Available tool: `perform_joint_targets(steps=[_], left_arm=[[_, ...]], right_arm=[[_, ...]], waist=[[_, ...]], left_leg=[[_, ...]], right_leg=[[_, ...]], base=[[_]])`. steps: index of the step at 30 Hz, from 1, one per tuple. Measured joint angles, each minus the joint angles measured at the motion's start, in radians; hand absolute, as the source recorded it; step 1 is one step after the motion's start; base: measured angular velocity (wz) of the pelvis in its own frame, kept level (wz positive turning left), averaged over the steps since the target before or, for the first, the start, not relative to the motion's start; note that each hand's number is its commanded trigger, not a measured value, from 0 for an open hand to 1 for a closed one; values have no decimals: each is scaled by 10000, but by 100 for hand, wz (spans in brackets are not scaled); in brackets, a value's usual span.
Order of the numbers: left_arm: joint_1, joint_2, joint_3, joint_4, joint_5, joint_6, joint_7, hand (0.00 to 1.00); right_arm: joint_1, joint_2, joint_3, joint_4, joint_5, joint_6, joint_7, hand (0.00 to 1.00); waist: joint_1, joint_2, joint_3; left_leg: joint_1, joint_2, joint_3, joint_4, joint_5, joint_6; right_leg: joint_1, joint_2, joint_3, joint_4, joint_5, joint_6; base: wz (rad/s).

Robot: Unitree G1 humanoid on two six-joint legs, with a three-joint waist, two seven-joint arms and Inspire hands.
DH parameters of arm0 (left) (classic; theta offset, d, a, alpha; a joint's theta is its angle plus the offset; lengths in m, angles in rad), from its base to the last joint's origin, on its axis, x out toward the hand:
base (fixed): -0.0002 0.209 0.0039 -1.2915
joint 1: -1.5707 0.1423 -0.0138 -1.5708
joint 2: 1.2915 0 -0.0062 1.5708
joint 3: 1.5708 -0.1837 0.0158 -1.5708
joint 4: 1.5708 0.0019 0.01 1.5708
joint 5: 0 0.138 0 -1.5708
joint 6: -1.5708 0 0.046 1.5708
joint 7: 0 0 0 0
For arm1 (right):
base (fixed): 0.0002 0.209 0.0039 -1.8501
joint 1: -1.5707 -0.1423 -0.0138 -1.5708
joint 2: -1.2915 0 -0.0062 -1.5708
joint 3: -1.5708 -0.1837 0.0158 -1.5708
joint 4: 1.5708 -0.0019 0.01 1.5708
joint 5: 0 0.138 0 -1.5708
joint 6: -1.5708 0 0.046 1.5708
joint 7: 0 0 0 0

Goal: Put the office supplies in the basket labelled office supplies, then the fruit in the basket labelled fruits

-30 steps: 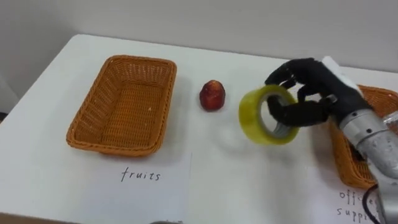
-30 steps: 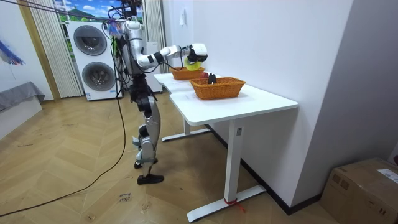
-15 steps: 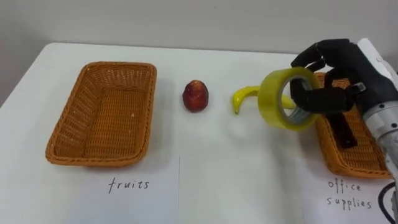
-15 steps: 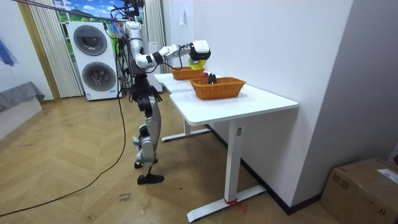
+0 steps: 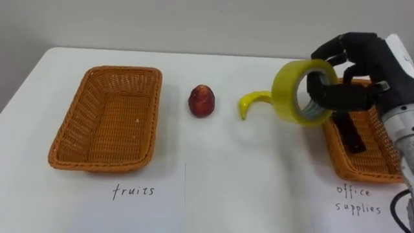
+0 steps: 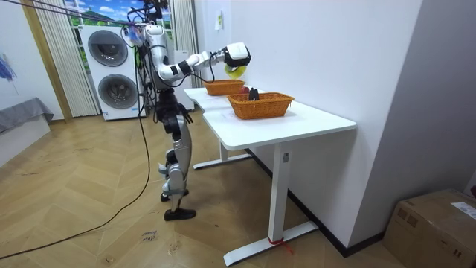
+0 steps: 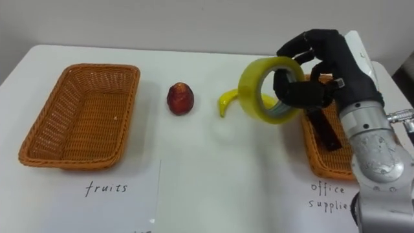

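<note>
My right hand is shut on a yellow tape roll, holding it above the table just left of the office supplies basket. A dark flat object lies inside that basket. A red apple and a yellow banana lie on the white table. The fruits basket stands at the left with nothing in it. In the room view the right hand is raised over the table.
Paper labels lie before each basket: "fruits" at the left, "office supplies" at the right. In the room view I stand at the table's long side, with washing machines behind me.
My right hand has carried the tape roll up and to the right, from beside the apple toward the office supplies basket. The head camera has shifted slightly, and the banana now shows from behind the tape roll.
</note>
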Motion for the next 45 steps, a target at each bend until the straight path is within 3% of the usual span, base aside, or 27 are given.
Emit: perform_joint_targets(steps=[7,12,14,20,24,30,45], left_arm=[[-1,-11,-3,2,-39,136,40,0],[-57,-11,-6,24,-61,153,100,0],[-111,-11,-1,169,-61,156,105,0],[-119,-11,19,225,-62,159,104,0],[-123,0,21,217,-60,159,104,0],[-132,14,-2,163,-96,161,105,0],[-184,22,196,3,-58,216,-4,0]], right_arm=[[-1,-3,-510,167,295,1,-680,100],[0,-2,-512,626,268,56,-965,100],[0,-3,-512,698,234,58,-978,100],[6,-3,-528,791,255,60,-1002,100],[7,-3,-527,833,256,61,-1058,100],[23,-49,-525,1335,332,100,-1116,100],[136,-184,-525,2102,246,195,-1173,100]], waist=[[-253,53,25],[-477,96,-4],[-504,129,-50],[-634,72,-51],[-660,6,-12],[-664,-44,-33],[-630,51,-52]], left_leg=[[-29,-10,-18,6,1,1],[-10,-6,15,-26,2,0],[-2,9,96,-37,5,-1],[29,32,213,-51,5,-2],[76,28,231,-55,4,-2],[149,32,301,-164,3,-2],[159,38,417,-193,4,-1]], right_leg=[[-14,2,10,-22,0,1],[-54,26,76,-22,0,1],[-139,50,217,4,1,1],[-152,78,321,-11,4,-4],[-152,73,336,-24,3,-4],[-125,114,466,-168,64,20],[-117,118,561,-150,83,21]], base=[[0],[-3],[-14],[-6],[0],[-4],[-1]])
